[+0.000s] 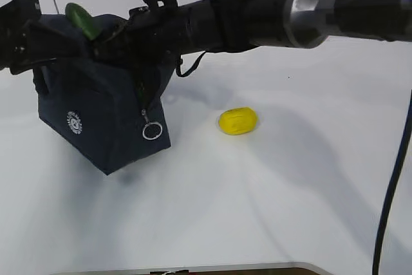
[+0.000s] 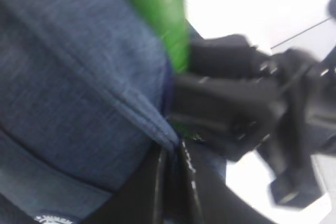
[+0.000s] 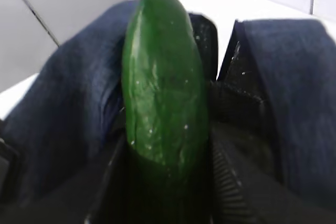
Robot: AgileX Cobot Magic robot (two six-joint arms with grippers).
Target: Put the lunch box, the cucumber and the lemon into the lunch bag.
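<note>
Right tool (image 3: 168, 182) clamps cucumber (image 3: 163, 77) over lunch bag (image 1: 109, 120) — lemon (image 1: 237, 121) on table.

place: lab | cue: bare white table (image 1: 290, 210), plain white backdrop

Tool (image 3: 165, 182) gripping cucumber (image 3: 163, 87) over open lunch bag (image 3: 68, 119)

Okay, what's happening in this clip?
The robot is packing the navy lunch bag. The right pincer holds the cucumber at the bag's open top, one end sticking out above. The left pincer is shut on the bag's edge. The lemon lies on the table beside the bag.
</note>
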